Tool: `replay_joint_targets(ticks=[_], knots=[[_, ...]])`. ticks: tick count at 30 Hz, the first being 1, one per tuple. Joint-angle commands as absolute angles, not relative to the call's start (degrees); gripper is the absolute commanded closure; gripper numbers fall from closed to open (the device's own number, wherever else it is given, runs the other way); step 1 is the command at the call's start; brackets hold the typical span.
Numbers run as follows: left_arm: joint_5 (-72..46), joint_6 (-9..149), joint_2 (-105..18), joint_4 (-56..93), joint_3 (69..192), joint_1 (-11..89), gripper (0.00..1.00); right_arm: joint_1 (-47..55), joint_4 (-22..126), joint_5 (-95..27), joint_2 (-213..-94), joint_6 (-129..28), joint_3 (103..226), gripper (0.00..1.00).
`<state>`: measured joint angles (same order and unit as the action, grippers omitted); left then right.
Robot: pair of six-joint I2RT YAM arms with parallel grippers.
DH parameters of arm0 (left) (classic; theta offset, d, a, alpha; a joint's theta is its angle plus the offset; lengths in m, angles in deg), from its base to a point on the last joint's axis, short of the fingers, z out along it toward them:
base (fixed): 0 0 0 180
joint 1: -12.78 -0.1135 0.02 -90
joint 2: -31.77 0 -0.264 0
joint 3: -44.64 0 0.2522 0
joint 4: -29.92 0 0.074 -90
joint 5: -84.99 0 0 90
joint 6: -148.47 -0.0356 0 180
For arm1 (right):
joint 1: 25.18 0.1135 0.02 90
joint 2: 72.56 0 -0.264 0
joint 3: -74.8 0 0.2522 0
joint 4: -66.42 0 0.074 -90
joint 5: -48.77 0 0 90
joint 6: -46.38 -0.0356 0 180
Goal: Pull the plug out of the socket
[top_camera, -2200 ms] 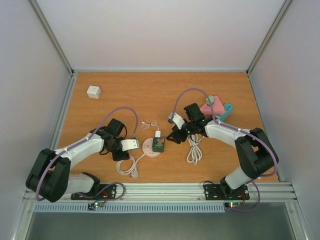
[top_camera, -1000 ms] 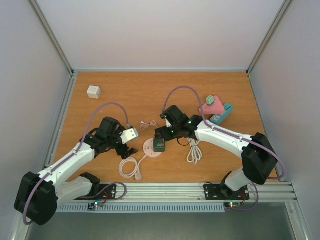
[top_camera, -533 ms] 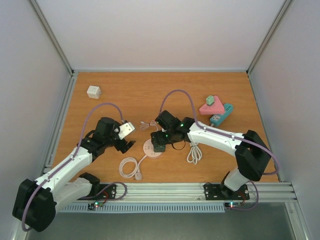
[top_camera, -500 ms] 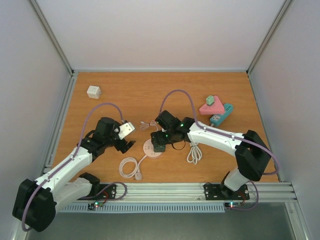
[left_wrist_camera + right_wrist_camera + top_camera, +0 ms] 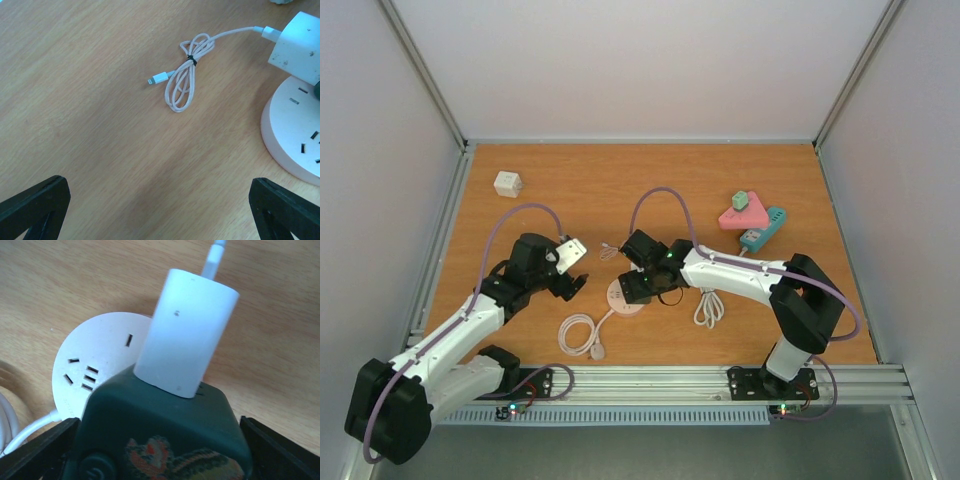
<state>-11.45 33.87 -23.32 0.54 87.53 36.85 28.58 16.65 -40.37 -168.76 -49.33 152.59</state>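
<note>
Straddling the dark green adapter cube (image 5: 165, 425), our right tool (image 5: 160, 452) stands wide, one black finger (image 5: 35, 450) on each side of the cube; we cannot tell whether they touch it. Just ahead of this tool the white charger plug (image 5: 187, 335) sits in the cube, atop the round white socket (image 5: 95, 360). Our left tool (image 5: 160, 210), wide and holding nothing, hovers over the bench (image 5: 75, 100), a tied Lightning cable (image 5: 185, 80) ahead of it. The overhead view shows the socket's coiled cord (image 5: 578, 333) and another cable bundle (image 5: 708, 305) behind the right tool.
</note>
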Motion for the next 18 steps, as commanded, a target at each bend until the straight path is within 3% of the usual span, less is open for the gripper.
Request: replay_joint_targets(ticks=[1,11,18], knots=[[-13.6,35.6,-22.8,1.8,88.8,36.6,0.00,29.0,16.3,-41.8,-169.8,-46.1,154.0,0.19],[-17.9,36.4,-23.6,-0.3,90.6,33.3,0.00,29.0,18.2,-43.3,-170.5,-37.2,153.7,0.34],[-37.0,32.9,-25.9,-7.9,96.0,20.8,0.00,28.9,21.5,-44.2,-170.6,-25.5,153.0,0.43]])
